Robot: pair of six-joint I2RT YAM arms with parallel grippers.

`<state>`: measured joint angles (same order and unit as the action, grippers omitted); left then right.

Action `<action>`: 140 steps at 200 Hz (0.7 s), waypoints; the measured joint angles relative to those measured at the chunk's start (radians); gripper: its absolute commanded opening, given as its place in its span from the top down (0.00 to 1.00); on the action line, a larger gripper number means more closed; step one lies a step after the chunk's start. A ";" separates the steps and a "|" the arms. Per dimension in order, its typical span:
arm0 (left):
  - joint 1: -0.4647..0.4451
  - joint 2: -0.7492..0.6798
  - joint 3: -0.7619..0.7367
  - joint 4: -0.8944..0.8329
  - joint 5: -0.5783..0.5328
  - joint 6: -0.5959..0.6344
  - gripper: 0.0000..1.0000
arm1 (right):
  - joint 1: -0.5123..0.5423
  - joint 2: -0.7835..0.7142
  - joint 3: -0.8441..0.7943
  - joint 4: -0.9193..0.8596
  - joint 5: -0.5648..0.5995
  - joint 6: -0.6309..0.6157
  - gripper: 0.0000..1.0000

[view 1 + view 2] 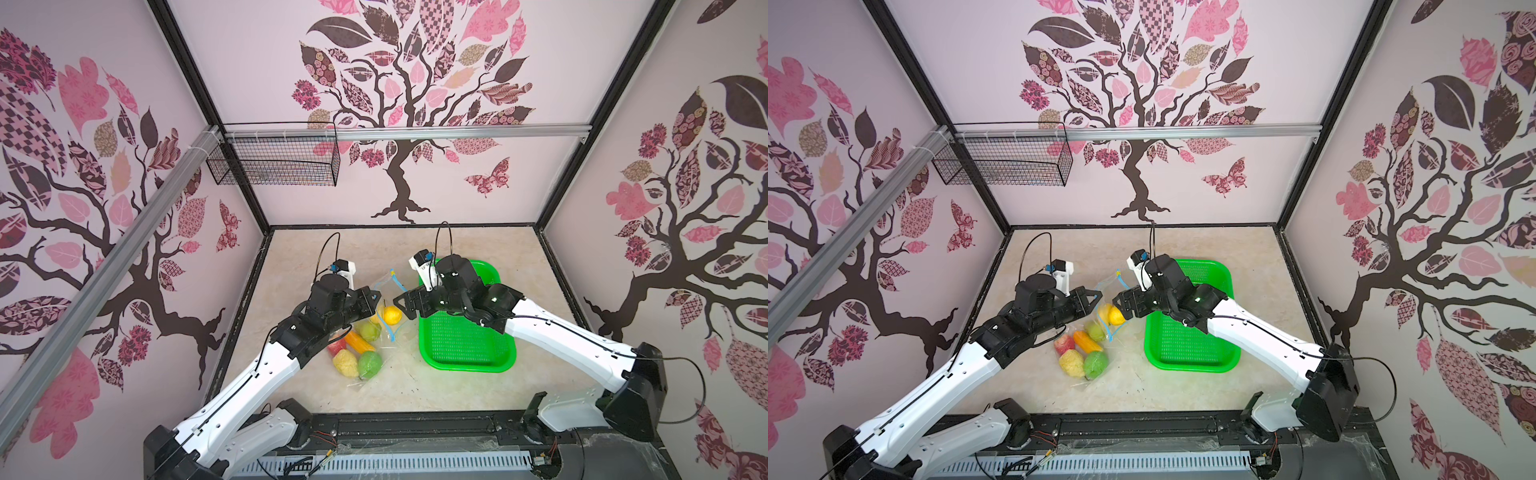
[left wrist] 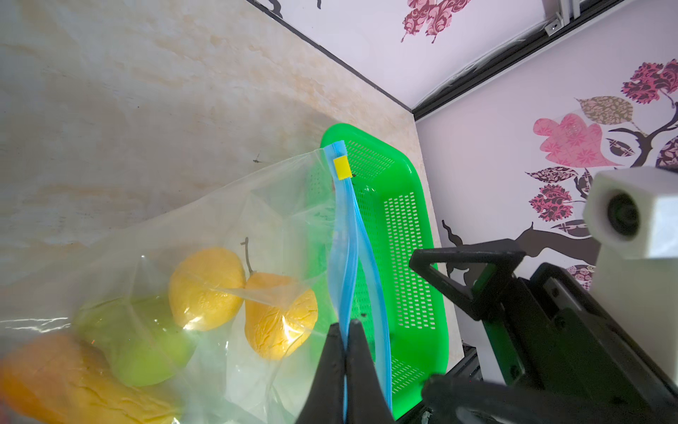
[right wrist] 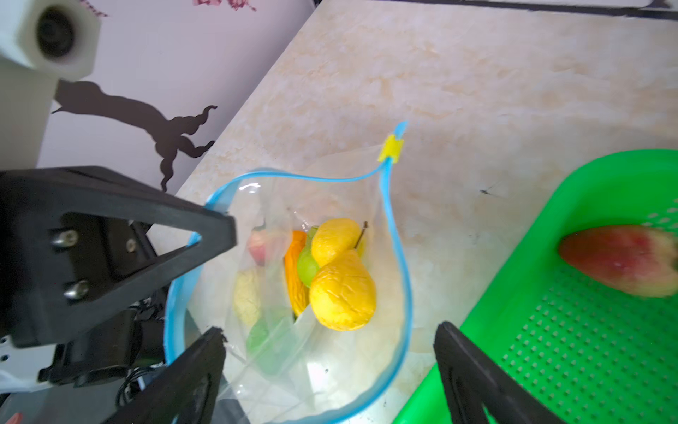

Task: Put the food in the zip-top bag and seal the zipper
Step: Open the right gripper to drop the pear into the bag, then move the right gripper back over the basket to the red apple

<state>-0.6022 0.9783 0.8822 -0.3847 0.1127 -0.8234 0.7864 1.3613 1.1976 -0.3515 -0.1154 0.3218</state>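
Marbled beige tabletop [image 1: 436, 390] is being enclosed by walls papered with pink and brown trees, and at the far left a black wire basket [image 1: 274, 160] is being carried by a metal rail. Moving rightward, the left gripper [image 2: 345, 326] is being kept clenched on the zipper [image 2: 348, 235], the light-blue strip being pinched between its two black fingers [image 2: 330, 367] in the left wrist view. By that grip one lip of the zip-top bag [image 2: 279, 205] is being lifted off the table, so the mouth is being held agape in a wide loop (the yellow slider [image 3: 391, 148] is sitting at the far end of the strip). Inside the clear plastic the food [image 1: 1072, 363] is being contained: two yellow lemons [image 3: 343, 293] nearest the mouth, then a green pear [image 1: 370, 331], an orange carrot [image 1: 359, 341], a red strawberry [image 1: 336, 347], a bumpy yellow piece [image 1: 345, 363] and a green apple [image 1: 370, 363] toward the closed end, which is resting on the table. Just right of the mouth, the right gripper [image 3: 330, 328] is being held released, its jaws standing wide apart and pointing into the opening above the lemons. Farther right, a green mesh basket [image 1: 469, 345] is being overhung by the right arm, and a red, green-tipped piece [image 3: 623, 260] is being shown lying in it in the right wrist view.
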 measured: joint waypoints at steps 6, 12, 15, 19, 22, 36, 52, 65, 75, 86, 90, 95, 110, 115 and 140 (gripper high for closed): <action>0.001 -0.004 0.000 0.000 0.000 0.000 1.00 | -0.020 -0.008 0.000 -0.006 0.013 0.006 0.05; 0.002 -0.008 0.000 0.000 0.000 0.000 1.00 | -0.043 -0.017 -0.002 -0.008 0.022 0.012 0.04; 0.002 -0.010 0.000 0.000 -0.001 0.000 1.00 | -0.056 -0.022 -0.005 -0.008 0.028 0.016 0.04; 0.002 -0.011 0.000 0.000 -0.001 0.000 1.00 | -0.073 -0.029 -0.010 -0.007 0.036 0.018 0.02; 0.002 -0.013 0.000 0.000 -0.002 0.000 1.00 | -0.085 -0.034 -0.014 -0.006 0.043 0.021 0.01; 0.002 -0.016 0.000 0.000 -0.002 0.000 1.00 | -0.137 -0.062 -0.047 -0.008 0.099 0.032 0.00; 0.002 -0.016 0.000 -0.002 -0.003 0.001 1.00 | -0.172 -0.077 -0.083 -0.013 0.179 0.037 0.00; 0.002 -0.016 0.000 -0.003 -0.002 0.001 1.00 | -0.175 -0.077 -0.107 -0.019 0.235 0.039 0.00; 0.002 -0.016 0.000 -0.003 -0.003 0.002 1.00 | -0.180 -0.077 -0.123 -0.028 0.270 0.042 0.00; 0.003 -0.016 0.000 -0.003 -0.002 0.003 1.00 | -0.188 -0.074 -0.136 -0.034 0.297 0.051 0.01; 0.003 -0.016 0.000 -0.003 -0.002 0.003 1.00 | -0.194 -0.074 -0.140 -0.032 0.304 0.058 0.00; 0.003 -0.016 0.000 -0.003 -0.002 0.004 1.00 | -0.204 -0.073 -0.145 -0.029 0.311 0.066 0.00; 0.004 -0.016 0.000 -0.003 -0.002 0.005 1.00 | -0.248 -0.066 -0.166 -0.014 0.322 0.092 0.01; 0.005 -0.016 0.000 -0.003 -0.002 0.005 1.00 | -0.265 -0.060 -0.176 -0.004 0.323 0.101 0.01; 0.005 -0.016 -0.001 -0.005 -0.002 0.005 1.00 | -0.338 -0.013 -0.227 0.051 0.302 0.145 0.01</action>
<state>-0.5968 0.9627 0.8814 -0.3901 0.1104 -0.8181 0.4488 1.3487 0.9707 -0.3004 0.1864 0.4671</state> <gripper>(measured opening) 0.046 0.995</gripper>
